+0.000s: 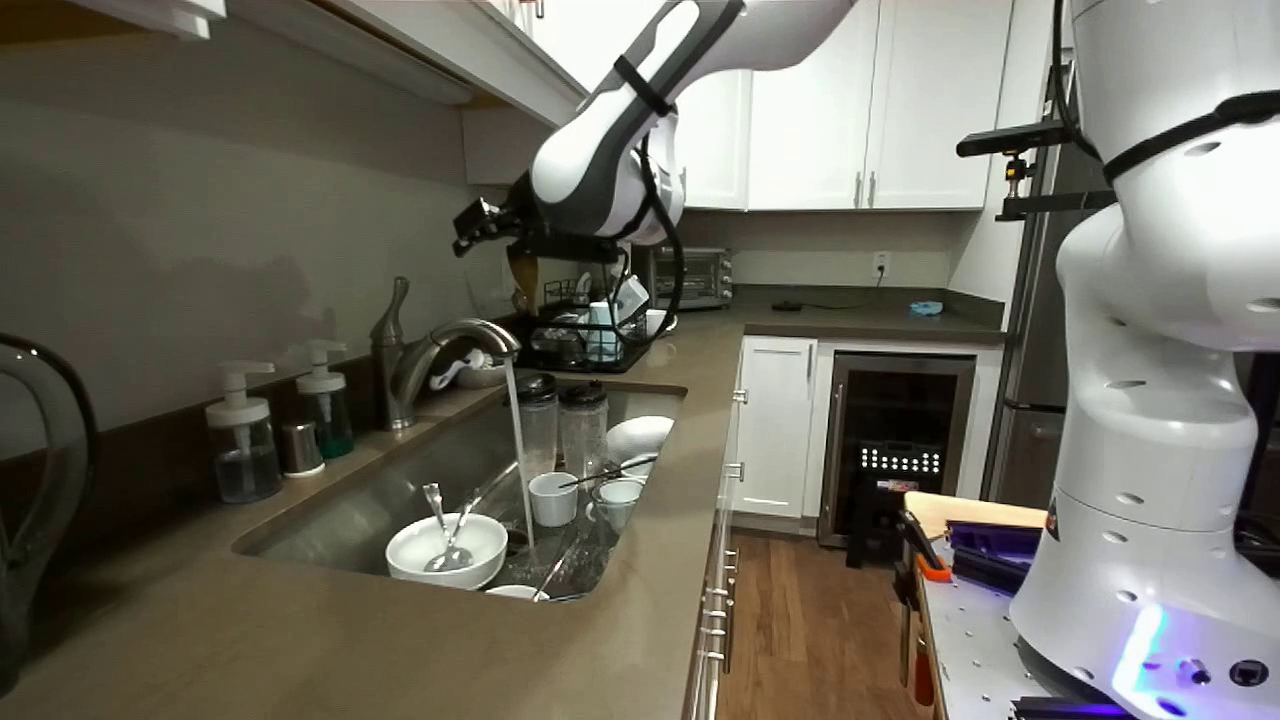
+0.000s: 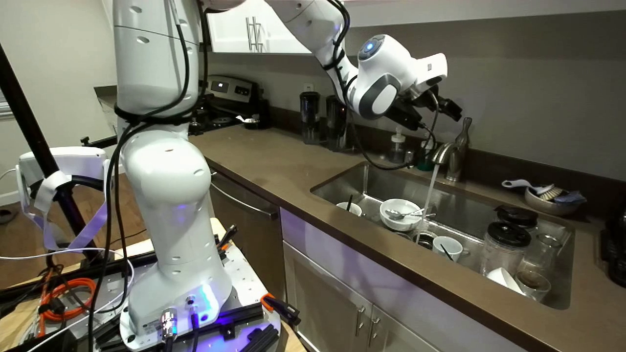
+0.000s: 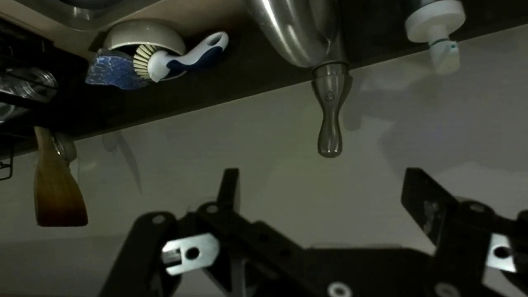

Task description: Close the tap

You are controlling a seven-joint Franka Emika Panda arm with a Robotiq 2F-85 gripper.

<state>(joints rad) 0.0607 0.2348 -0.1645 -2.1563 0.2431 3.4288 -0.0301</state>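
In an exterior view, we saw the tap [image 1: 415, 365] behind the sink [image 1: 330, 535], water [image 1: 518, 450] running into it. In an exterior view, the robot's wrist [image 2: 406, 68] hung above the sink. In the wrist view, the fingers [image 3: 229, 189] stood wide apart, clear of the lever [image 3: 330, 119] behind the sink. We judged alignment in hand, the next move calling for descent and a push on the lever.

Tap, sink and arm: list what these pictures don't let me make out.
Tap lever: wrist view, its round mark too small to read.
Sink: both exterior views, front wall hidden by the counter.
Leftmost cup: in an exterior view, base hidden by the counter.
Robot arm: both exterior views, upper part cut off by the top edge.
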